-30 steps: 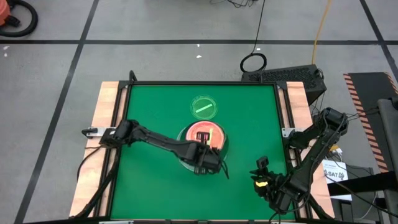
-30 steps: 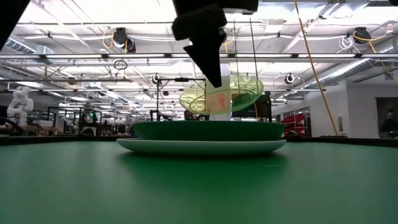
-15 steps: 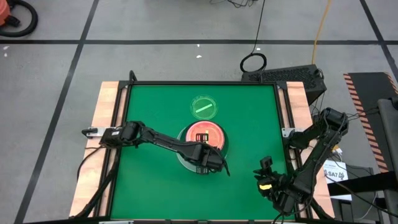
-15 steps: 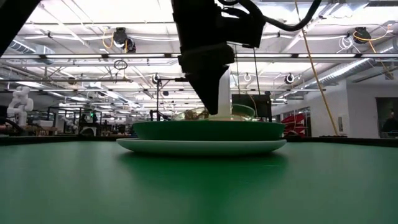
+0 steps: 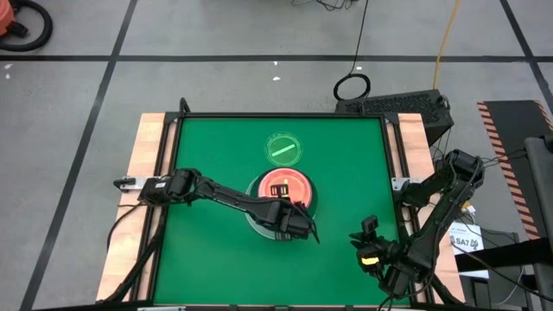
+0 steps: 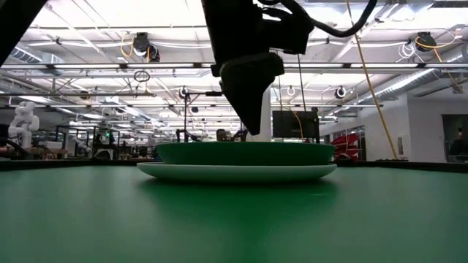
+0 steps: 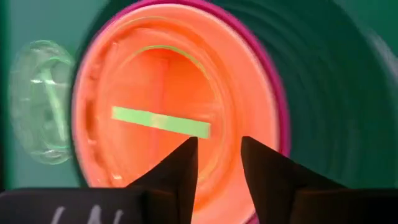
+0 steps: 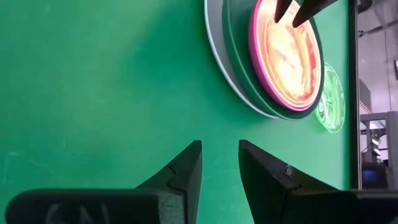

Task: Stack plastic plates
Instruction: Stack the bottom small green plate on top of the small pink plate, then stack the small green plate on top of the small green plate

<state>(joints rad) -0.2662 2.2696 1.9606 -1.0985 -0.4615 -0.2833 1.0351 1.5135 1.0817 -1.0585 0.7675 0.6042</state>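
You see the left tool hanging over the stack, tips just behind the dark green plate rim. Under that sits the pale plate, flat on the green desk. Tool's partly open.

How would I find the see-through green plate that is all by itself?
Start at the green table and find the stack of plates in its middle, where the left gripper hangs. Go from the stack toward the table's far edge to the small translucent green plate, lying alone on the mat. It is see-through, with a bright green stripe across it.
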